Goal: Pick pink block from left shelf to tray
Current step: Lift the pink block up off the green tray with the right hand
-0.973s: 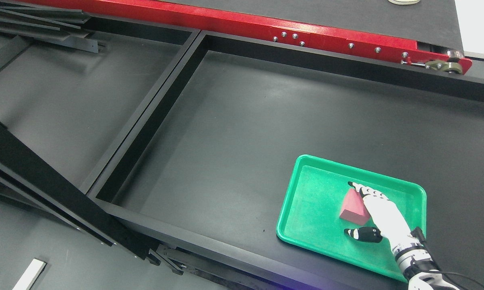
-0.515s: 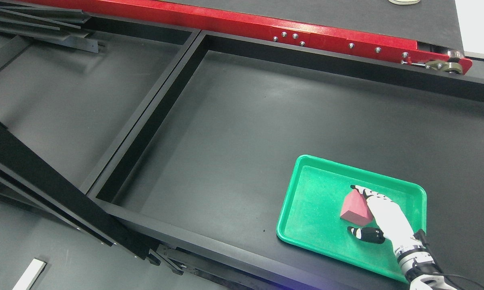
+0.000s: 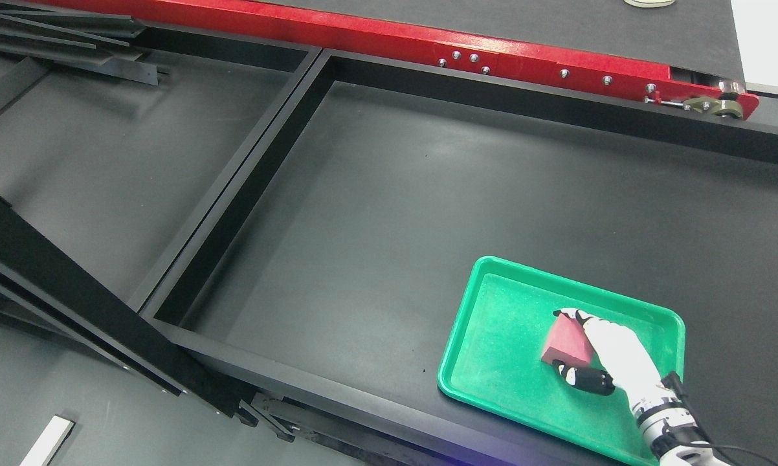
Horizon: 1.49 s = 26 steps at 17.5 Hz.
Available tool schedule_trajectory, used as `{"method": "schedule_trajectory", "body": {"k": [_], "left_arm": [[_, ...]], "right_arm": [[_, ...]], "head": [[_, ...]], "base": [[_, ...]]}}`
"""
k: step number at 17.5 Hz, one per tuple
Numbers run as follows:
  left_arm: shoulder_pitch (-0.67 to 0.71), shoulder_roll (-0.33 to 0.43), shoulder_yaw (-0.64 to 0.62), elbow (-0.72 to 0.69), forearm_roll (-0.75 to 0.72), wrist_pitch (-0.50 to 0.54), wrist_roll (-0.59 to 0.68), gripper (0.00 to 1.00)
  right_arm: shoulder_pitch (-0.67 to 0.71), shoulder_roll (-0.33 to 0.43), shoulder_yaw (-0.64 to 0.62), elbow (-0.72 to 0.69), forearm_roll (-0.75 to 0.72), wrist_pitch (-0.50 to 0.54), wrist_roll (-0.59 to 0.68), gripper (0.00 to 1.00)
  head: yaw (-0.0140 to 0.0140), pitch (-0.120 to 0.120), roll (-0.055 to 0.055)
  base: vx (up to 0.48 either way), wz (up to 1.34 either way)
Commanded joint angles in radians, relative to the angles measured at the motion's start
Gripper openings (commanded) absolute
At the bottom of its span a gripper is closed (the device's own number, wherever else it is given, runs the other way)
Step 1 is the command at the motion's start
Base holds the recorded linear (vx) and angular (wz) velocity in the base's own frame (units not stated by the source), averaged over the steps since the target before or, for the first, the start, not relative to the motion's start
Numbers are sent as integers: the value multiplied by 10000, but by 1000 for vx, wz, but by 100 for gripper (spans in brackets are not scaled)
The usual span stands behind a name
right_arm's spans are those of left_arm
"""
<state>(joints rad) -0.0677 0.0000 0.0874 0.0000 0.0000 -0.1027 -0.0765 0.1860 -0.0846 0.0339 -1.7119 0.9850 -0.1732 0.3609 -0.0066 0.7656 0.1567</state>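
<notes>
Head view: right hand's fingers pinch pink block inside green tray.

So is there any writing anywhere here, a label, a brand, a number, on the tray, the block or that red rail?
None can be read.
The green tray, the pink block and the red rail show no print.
The right hand, closed around the block, bears no legible marking either.

Workshop or lab, black metal shelving, red conveyor rail
</notes>
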Motion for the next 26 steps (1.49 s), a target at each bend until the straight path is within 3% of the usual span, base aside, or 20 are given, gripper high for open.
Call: {"method": "schedule_trajectory", "body": {"k": [1, 7, 14, 26], "left_arm": [[2, 174, 0, -175, 77, -1, -2, 100], [2, 174, 0, -175, 77, -1, -2, 100], [2, 174, 0, -175, 77, -1, -2, 100], [2, 174, 0, -175, 77, -1, -2, 100]], "right_arm": [[-111, 18, -430, -31, -308, -170, -938, 0], [-81, 3, -1120, -107, -1565, -1075, -1293, 1], [-35, 140, -1213, -107, -1597, -1076, -2549, 1], [-4, 232, -1381, -107, -1597, -1045, -3348, 0]], "head": [[0, 0, 0], [0, 0, 0], [0, 0, 0], [0, 0, 0]], "base": [[0, 0], [0, 0], [0, 0], [0, 0]]}}
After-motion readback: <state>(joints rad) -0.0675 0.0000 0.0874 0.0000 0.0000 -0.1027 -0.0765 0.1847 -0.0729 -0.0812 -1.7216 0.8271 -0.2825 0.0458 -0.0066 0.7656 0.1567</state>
